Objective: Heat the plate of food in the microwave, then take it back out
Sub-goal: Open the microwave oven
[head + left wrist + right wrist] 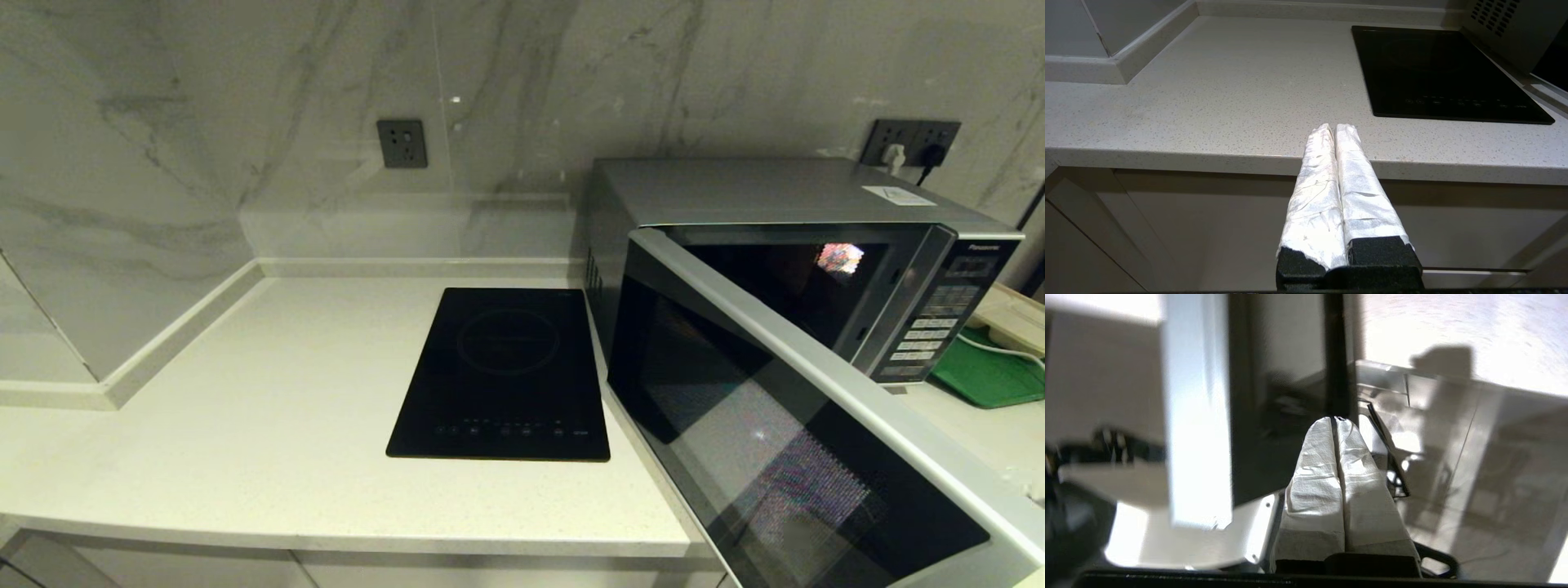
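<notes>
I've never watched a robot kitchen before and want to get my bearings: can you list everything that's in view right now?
microwave: one, silver with dark glass, at the right of the counter, its door swung open toward the camera.
induction hob: one, flat black, set in the counter just left of the microwave.
counter: one, pale speckled stone, against a marble wall.
wall sockets: a dark one above the hob, another with plugs behind the microwave.
green tray: one, right of the microwave, partly cut off.
plate of food: not visible in any view.
left gripper: white-wrapped fingers shut, empty, at the counter's front edge.
right gripper: white-wrapped fingers shut, empty, close by the open door.
</notes>
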Tool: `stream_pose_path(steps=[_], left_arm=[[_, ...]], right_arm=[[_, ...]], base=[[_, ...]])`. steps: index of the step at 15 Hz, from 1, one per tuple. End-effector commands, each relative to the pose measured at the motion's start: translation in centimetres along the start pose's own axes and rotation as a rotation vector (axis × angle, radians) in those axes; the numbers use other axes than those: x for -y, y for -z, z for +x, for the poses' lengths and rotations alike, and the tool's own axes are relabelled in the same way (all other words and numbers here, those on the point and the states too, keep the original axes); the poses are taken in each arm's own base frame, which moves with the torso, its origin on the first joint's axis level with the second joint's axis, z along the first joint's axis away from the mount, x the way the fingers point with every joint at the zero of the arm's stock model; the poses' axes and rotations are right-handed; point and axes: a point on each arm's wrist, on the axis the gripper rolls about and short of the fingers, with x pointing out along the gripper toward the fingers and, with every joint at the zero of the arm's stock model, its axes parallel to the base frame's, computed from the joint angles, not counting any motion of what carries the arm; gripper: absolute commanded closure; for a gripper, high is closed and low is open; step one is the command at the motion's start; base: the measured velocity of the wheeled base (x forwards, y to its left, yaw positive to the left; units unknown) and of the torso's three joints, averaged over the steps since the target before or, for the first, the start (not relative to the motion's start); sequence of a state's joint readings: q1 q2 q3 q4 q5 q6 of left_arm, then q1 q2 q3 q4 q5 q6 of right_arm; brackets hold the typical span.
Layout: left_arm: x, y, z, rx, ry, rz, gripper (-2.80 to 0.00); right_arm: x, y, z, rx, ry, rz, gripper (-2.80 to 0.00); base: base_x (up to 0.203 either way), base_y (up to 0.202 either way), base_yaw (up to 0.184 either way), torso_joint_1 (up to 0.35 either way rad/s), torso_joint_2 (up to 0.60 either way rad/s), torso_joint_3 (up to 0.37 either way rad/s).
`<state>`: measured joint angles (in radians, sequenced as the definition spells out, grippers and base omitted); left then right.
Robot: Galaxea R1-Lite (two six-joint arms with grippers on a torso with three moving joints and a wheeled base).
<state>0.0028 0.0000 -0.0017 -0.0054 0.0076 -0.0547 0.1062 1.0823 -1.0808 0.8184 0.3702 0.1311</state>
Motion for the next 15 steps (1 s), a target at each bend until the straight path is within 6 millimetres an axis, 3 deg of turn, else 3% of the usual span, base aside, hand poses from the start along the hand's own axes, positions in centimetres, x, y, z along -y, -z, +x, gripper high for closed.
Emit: stream_pose_path(steps=[1,9,15], left_arm=[[0.0,0.0,0.0,0.001,0.000,-0.001,0.00],[0.0,0.0,0.0,0.001,0.000,-0.001,0.00],[0.0,0.0,0.0,0.001,0.000,-0.001,0.00]], right_arm=[[-0.9,0.5,0.1,-0.032,-0.060,-0.078,0.00],[-1.4,1.6,1.3,-0.122,-0.179,-0.254,0.00],[-2.5,0.9,2.5,-0.141,-0.251,-0.332,0.00]], base=[[0.000,0.000,0.000,0.000,0.00,0.000],[0.000,0.000,0.000,0.000,0.00,0.000],[0.000,0.000,0.000,0.000,0.00,0.000]])
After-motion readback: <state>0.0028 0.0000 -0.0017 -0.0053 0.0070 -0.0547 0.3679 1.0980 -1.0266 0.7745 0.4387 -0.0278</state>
